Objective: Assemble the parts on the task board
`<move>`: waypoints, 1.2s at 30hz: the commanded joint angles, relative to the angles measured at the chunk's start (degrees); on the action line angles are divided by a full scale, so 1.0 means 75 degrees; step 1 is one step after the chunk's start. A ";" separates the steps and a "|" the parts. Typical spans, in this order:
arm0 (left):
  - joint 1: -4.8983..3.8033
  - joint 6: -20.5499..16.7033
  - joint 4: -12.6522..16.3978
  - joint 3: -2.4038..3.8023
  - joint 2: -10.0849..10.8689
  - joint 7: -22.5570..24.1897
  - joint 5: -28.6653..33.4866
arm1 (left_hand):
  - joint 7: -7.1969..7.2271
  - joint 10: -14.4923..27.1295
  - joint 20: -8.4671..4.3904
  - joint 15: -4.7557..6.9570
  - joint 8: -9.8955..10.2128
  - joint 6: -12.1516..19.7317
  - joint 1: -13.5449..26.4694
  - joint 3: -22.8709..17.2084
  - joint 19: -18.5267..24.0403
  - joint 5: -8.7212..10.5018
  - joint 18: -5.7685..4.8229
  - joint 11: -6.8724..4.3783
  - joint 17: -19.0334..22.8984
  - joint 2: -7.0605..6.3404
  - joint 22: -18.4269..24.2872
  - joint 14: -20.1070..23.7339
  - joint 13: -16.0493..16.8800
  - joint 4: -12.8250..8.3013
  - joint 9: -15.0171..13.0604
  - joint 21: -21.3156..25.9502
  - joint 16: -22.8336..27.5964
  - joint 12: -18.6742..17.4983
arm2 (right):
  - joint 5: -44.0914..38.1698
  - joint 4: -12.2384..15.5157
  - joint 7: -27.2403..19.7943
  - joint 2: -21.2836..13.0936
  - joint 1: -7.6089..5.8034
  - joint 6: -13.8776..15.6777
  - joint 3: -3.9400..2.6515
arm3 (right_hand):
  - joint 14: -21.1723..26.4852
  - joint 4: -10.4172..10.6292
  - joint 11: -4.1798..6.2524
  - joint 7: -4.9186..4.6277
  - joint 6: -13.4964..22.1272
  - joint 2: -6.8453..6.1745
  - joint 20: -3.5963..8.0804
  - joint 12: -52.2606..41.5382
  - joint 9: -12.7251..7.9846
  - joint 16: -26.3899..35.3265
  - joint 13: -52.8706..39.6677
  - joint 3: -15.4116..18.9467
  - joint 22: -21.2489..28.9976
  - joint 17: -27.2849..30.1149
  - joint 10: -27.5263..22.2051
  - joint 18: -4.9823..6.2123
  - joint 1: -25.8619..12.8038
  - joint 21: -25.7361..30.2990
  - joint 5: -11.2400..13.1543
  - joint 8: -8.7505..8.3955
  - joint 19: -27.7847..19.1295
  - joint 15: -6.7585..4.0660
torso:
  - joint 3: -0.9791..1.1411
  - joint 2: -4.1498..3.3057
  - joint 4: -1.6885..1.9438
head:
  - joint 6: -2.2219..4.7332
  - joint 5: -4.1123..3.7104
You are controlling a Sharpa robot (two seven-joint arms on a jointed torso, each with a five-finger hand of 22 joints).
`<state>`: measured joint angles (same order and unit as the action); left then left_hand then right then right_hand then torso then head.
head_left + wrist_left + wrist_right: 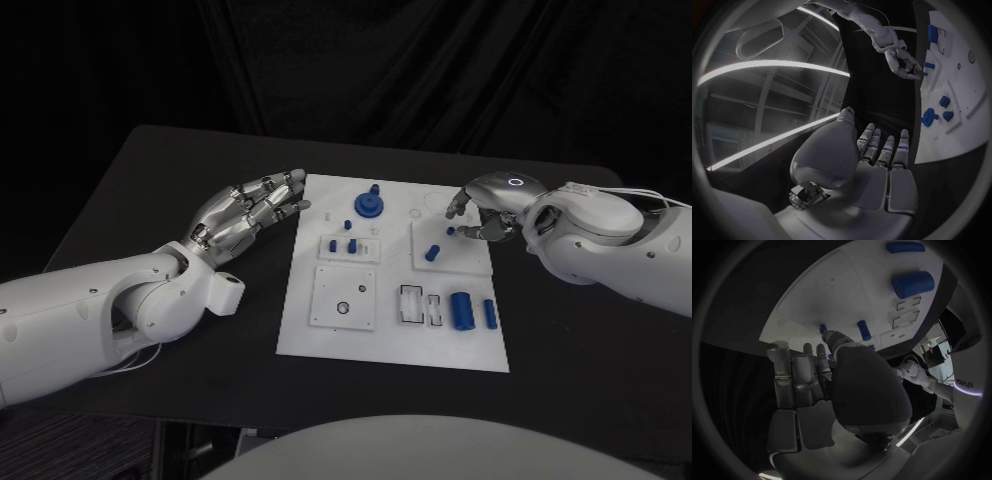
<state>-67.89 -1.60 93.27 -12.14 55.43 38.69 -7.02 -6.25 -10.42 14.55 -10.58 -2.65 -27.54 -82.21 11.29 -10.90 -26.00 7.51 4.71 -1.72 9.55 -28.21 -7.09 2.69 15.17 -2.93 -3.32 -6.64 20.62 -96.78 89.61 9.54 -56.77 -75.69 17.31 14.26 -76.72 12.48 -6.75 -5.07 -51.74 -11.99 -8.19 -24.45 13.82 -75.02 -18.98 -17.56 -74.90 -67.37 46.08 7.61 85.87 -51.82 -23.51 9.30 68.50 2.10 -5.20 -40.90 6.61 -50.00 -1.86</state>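
Now the right hand [483, 215] closes in on a small peg [451, 230] at the board's [397, 345] far right.
Left to right: the left hand [253, 210] hovers empty, fingers loosely apart, just off the board's left edge; the right hand's fingertips [831, 335] sit by the peg, but I cannot tell if they grip it. Pinch squarely and lift straight.
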 commanded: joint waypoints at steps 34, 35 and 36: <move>0.0033 0.0261 -0.0066 0.0007 -0.0008 0.1305 0.0040 | -0.0144 -0.0347 0.0199 -0.0174 -0.0034 -0.0076 -0.0422 -0.0066 -0.0374 -0.0250 0.0102 0.0423 -0.0052 0.0120 -0.0272 -0.0362 0.0040 -0.0296 0.0004 -0.0179 -0.0343 0.0267 | -0.0076 -0.0257 -0.0090 0.0231 0.0155 0.0359 -0.0004 | 0.0019 0.0086 0.0099 -0.0161 -0.0377 0.0144 0.0031 -0.0058 -0.0006 0.0114 0.0199 0.0011 -0.0598 0.0250 0.0732 0.0023 0.0008 0.0117 -0.0018 -0.0036 0.0148 -0.0036 | -0.0012 -0.0054 -0.0011 | 0.0000 -0.0180; 0.0034 0.0262 -0.0068 0.0007 -0.0004 0.1296 0.0040 | -0.0138 -0.0353 0.0206 -0.0181 -0.0033 -0.0071 -0.0431 -0.0071 -0.0384 -0.0254 0.0102 0.0436 -0.0054 0.0121 -0.0277 -0.0372 0.0041 -0.0305 0.0004 -0.0183 -0.0352 0.0270 | -0.0069 -0.0261 -0.0096 0.0236 0.0157 0.0358 -0.0004 | 0.0019 0.0086 0.0099 -0.0161 -0.0377 0.0144 0.0031 -0.0058 -0.0006 0.0114 0.0199 0.0011 -0.0598 0.0250 0.0732 0.0023 0.0008 0.0117 -0.0018 -0.0036 0.0148 -0.0036 | -0.0012 -0.0054 -0.0011 | 0.0000 -0.0184; 0.0035 0.0262 -0.0072 0.0007 -0.0002 0.1284 0.0040 | -0.0130 -0.0370 0.0218 -0.0195 -0.0032 -0.0065 -0.0447 -0.0079 -0.0402 -0.0259 0.0101 0.0462 -0.0057 0.0121 -0.0287 -0.0394 0.0043 -0.0321 0.0005 -0.0190 -0.0372 0.0283 | -0.0060 -0.0266 -0.0101 0.0243 0.0159 0.0347 -0.0004 | 0.0010 0.0075 0.0104 -0.0175 -0.0408 0.0162 0.0038 -0.0043 -0.0002 0.0106 0.0223 -0.0020 -0.0604 0.0249 0.0788 0.0020 0.0040 0.0117 -0.0066 -0.0032 0.0159 -0.0039 | -0.0012 -0.0052 -0.0009 | 0.0000 -0.0189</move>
<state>-67.75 -0.60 92.72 -12.13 55.40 38.78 -6.77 -7.08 -13.17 16.07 -11.91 -2.65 -28.37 -84.88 10.64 -13.47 -27.68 7.52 7.87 -2.08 10.43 -30.29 -9.87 2.96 13.10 -2.94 -4.44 -9.08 22.35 -97.43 87.68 8.91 -54.97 -74.65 18.78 14.26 -76.72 13.02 -5.98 -6.38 -54.26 -11.17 -7.78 -25.12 13.77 -74.55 -17.41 -17.36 -74.95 -65.53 51.67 7.61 86.07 -51.13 -23.76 9.31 69.33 2.10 -5.25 -41.33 6.56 -50.00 -3.21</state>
